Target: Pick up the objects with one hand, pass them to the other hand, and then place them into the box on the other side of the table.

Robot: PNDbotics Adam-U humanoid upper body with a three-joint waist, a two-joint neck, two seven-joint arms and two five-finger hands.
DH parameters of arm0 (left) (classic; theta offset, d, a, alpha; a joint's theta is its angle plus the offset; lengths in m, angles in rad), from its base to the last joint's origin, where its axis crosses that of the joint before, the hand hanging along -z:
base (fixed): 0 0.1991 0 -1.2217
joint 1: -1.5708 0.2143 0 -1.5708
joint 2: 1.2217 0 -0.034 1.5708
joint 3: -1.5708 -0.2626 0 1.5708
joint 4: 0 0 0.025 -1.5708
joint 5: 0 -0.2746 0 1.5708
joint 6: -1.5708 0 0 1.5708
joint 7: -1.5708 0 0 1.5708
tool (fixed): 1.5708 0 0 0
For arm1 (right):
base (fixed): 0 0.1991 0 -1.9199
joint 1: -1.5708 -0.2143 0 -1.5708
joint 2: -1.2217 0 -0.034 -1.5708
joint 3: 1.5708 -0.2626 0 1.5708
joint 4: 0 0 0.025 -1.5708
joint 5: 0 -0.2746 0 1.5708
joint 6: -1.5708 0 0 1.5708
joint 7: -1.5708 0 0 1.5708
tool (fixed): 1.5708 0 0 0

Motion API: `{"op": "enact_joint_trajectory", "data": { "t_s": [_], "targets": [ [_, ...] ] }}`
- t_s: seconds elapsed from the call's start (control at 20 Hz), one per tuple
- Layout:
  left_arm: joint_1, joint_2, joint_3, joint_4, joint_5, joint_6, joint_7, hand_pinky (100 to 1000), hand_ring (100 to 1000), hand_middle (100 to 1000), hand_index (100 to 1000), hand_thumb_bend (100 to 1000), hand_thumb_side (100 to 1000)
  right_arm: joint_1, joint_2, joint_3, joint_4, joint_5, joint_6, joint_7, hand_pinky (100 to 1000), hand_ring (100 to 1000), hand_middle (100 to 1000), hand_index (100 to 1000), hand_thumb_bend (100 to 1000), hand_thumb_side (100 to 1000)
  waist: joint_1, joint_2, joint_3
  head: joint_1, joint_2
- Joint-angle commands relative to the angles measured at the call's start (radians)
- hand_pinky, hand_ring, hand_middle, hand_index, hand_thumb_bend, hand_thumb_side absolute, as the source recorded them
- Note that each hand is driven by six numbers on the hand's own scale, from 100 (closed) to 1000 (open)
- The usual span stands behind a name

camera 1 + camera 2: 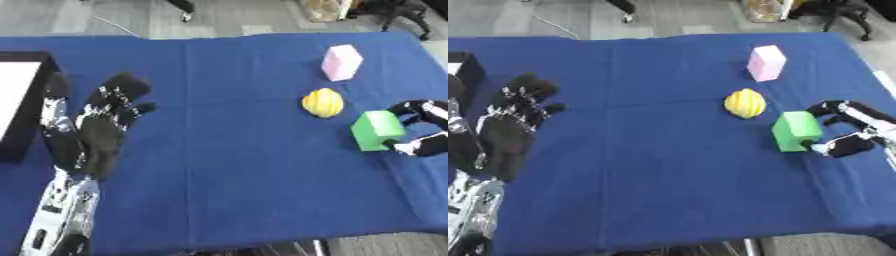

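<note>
Progress: early, no object visibly boxed. My right hand [846, 131] curls fingers and thumb around green block [796, 130], block on blue table [667, 150]. Yellow round object [745, 103] and pink block [766, 63] untouched. My left hand [101, 127] idle, fingers spread, beside black box [26, 107]. Remaining: lift, handover, placement, all three

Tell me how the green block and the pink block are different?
The green block has the robot's right hand curled around it, fingers on two sides; the pink block stands alone, with nothing touching it. The green block is near the table's right edge; the pink block sits farther back, beyond the yellow ball. The green one looks cube-shaped, the pink one too. Both are boxy blocks resting on the blue cloth.
</note>
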Motion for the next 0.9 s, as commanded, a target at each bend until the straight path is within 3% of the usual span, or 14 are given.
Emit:
{"op": "enact_joint_trajectory", "data": {
  "t_s": [0.05,0.35,0.45,0.7,0.9],
  "targets": [
    [-0.007,0.012,0.002,-0.019,-0.004,-0.001,-0.001,795,858,736,854,483,1000,-0.015,-0.024,-0.013,-0.028,-0.011,-0.009,-0.046,750,800,501,431,225,100,-0.002,-0.019,-0.001,0.0,-0.003],
    [-0.007,0.011,0.001,-0.014,-0.003,0.002,0.001,793,857,735,853,485,1000,-0.013,-0.031,-0.002,-0.112,-0.05,-0.035,-0.115,738,780,467,385,249,127,-0.002,-0.019,-0.004,0.0,-0.003],
    [-0.008,0.011,-0.002,-0.012,-0.003,0.004,0.0,793,857,735,853,485,1000,-0.014,-0.034,0.002,-0.16,-0.059,-0.047,-0.121,739,779,465,384,242,100,-0.002,-0.02,-0.006,0.001,-0.003],
    [-0.007,0.01,-0.008,-0.008,-0.002,0.007,-0.004,790,857,733,851,482,1000,-0.011,-0.034,0.008,-0.217,-0.072,-0.029,-0.122,742,774,464,384,237,100,-0.003,-0.023,-0.003,-0.004,-0.003],
    [-0.01,0.008,-0.024,0.008,-0.005,0.023,-0.007,787,855,728,846,468,1000,-0.084,-0.005,0.048,-0.298,-0.111,-0.074,-0.126,745,768,465,389,225,100,-0.004,-0.029,-0.01,-0.003,-0.003]
  ]
}}
